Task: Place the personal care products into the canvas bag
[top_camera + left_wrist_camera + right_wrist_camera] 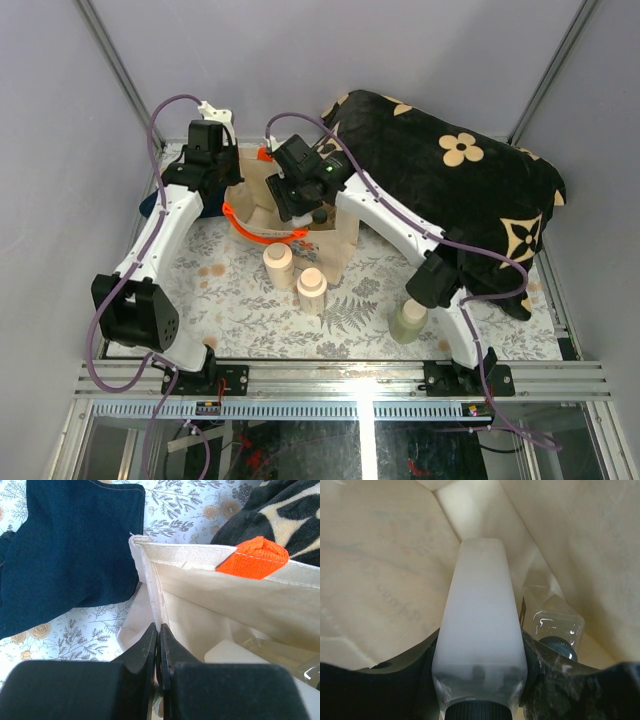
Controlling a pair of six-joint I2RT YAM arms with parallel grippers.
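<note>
The right gripper [479,647] was clamped on a white bottle [480,595]. Its two fingers pressed the bottle's sides just above the dark cap, and the frosted body pointed straight out past the fingertips. Just to the right of those fingers lay a clear bottle [552,625] with a dark grey cap, touching or nearly touching the right finger. Beige fabric closed in on every side of the fingers, so both bottles and the fingertips were inside the canvas bag [210,585].

The left gripper [158,632] was pinched tight on the bag's side wall, with the cloth running up from between its fingertips to the corner of the rim. Beyond the fingertips and to the right, an orange handle [254,557] folded over the far rim. A denim cloth [70,550] lay flat to the left of the fingers, close beside the bag. Past the handle was the black cushion [285,510], and the flowered tablecloth [190,510] showed between it and the denim.

Outside the bag, back from the right fingers toward the arm bases, two cream bottles [279,265] with tan caps stood upright close together. A greenish cylinder [408,320] stood well apart from them, beside the right arm.
</note>
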